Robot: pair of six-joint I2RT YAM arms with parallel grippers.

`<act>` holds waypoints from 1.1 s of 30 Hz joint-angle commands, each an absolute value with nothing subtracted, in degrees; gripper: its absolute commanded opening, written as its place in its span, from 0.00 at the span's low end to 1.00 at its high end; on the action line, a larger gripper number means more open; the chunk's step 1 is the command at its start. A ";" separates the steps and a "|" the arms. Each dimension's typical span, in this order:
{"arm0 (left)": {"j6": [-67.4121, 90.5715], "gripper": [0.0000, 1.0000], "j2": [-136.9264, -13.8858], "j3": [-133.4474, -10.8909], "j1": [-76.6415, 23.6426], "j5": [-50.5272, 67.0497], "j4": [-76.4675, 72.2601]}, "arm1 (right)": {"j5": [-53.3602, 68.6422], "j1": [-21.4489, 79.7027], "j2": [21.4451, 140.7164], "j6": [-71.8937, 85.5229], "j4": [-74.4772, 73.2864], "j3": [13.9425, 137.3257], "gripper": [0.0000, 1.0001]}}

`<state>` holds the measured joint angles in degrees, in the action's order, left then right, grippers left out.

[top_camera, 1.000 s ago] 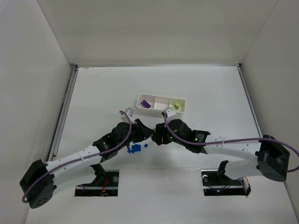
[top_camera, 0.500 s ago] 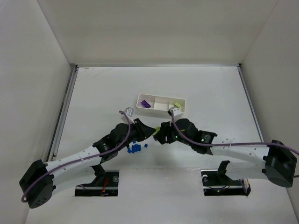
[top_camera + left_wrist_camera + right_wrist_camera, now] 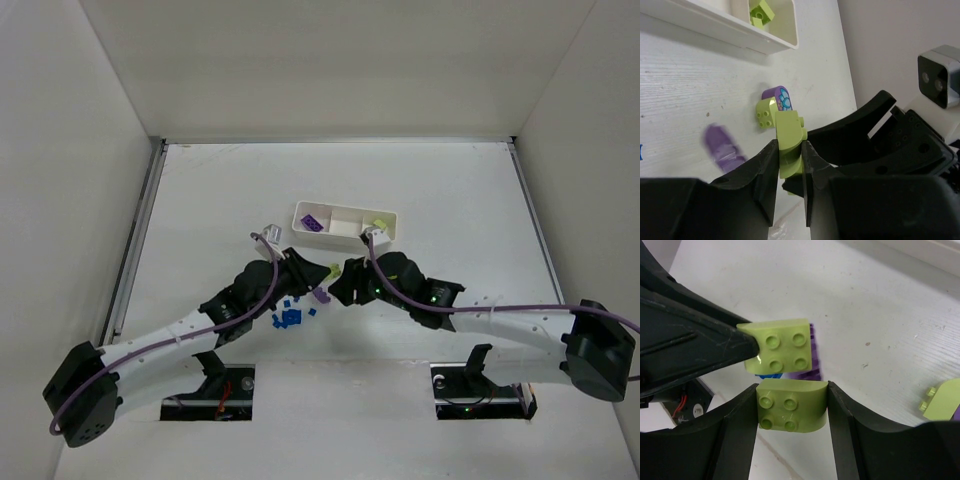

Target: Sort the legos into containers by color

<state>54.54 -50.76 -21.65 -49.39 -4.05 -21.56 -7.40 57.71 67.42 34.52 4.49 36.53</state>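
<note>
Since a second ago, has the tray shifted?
No. The tray holds the same spot relative to the table's back edge.

Shallow white tray [image 3: 345, 220], purple brick [image 3: 312, 223] inside; blue bricks [image 3: 290, 318] beside left pincer [image 3: 318, 278]

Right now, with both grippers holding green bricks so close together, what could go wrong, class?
The left gripper and right gripper almost touch; moving either may knock them together. The left gripper grips its green brick near one end, so it might twist free. The right gripper's green brick, if dropped, could scatter the loose purple brick below.
</note>
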 commanded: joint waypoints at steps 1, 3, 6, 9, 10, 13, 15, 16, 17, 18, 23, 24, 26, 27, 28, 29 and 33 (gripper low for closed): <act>54.67 0.09 -53.16 -25.13 -49.17 -5.98 -27.94 | -8.00 57.35 67.76 34.72 6.15 36.39 0.42; 55.28 0.09 -54.49 -25.66 -49.44 -5.80 -29.87 | -7.91 57.35 67.94 34.63 6.50 36.30 0.42; 55.55 0.09 -55.89 -26.19 -49.52 -5.71 -31.81 | -8.09 57.35 68.20 34.63 6.68 36.12 0.42; 55.63 0.09 -56.86 -26.72 -48.91 -5.63 -32.17 | -7.91 57.35 68.20 34.72 7.21 35.25 0.42; 55.29 0.09 -57.04 -26.98 -48.74 -5.80 -32.17 | -7.91 57.35 68.03 34.72 7.29 35.07 0.42; 54.84 0.09 -58.18 -28.12 -48.03 -6.06 -32.43 | -8.00 57.35 67.76 34.72 7.29 34.54 0.42; 54.41 0.09 -59.32 -29.00 -47.59 -6.06 -33.57 | -8.17 57.35 67.68 34.72 7.21 34.19 0.42; 54.32 0.09 -60.11 -29.44 -47.24 -5.98 -34.18 | -8.26 57.35 67.59 34.72 7.12 33.84 0.42; 54.23 0.09 -61.07 -29.97 -46.80 -5.63 -34.80 | -8.35 57.35 67.24 34.80 7.03 33.49 0.42; 54.05 0.09 -61.95 -30.41 -46.37 -5.54 -35.59 | -8.61 57.43 66.80 34.98 7.03 32.88 0.42; 53.18 0.10 -69.59 -34.53 -44.43 -3.26 -37.97 | -10.80 56.74 61.45 35.86 6.16 29.28 0.42; 52.91 0.10 -71.78 -35.85 -44.17 -2.73 -38.49 | -11.42 56.04 59.87 36.03 5.63 28.48 0.42; 52.04 0.10 -76.96 -39.27 -43.90 -1.76 -39.37 | -12.56 55.07 57.67 36.73 4.66 27.16 0.42; 51.77 0.10 -79.17 -40.85 -43.73 -1.50 -39.64 | -13.00 54.54 56.53 37.00 4.31 26.46 0.42; 51.51 0.10 -81.36 -42.52 -43.46 -1.15 -39.90 | -13.53 53.93 55.47 37.44 4.05 25.67 0.42; 51.24 0.10 -83.13 -43.76 -43.29 -0.79 -40.08 | -13.80 53.40 54.33 37.96 3.87 24.88 0.42; 51.59 0.10 -92.26 -50.61 -42.32 2.01 -40.34 | -14.32 51.29 50.11 39.99 3.34 22.42 0.42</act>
